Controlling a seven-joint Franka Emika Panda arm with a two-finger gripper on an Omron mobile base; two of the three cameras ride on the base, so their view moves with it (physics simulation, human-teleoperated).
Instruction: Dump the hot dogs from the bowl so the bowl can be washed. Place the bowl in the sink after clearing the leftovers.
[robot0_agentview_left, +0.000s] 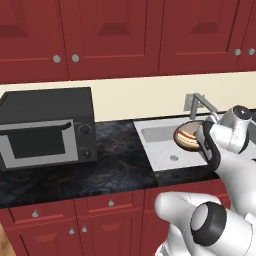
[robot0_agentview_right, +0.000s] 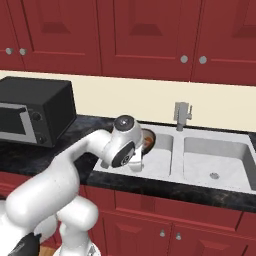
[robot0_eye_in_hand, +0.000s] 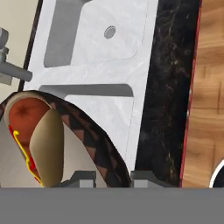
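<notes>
Gripper (robot0_eye_in_hand: 113, 177) shut tight on rim of bowl (robot0_agentview_left: 189, 135), held over left basin of sink (robot0_agentview_left: 162, 150). Hot dogs (robot0_eye_in_hand: 37, 144) inside. Rec: tip slowly away from sink w/ firm grip.

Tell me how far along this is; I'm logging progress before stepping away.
Done: the bowl is lifted off the counter, clamped at its rim by the gripper above the sink. In hand: the hot dogs remain inside. Left: dumping them, then setting the bowl in the sink.
</notes>
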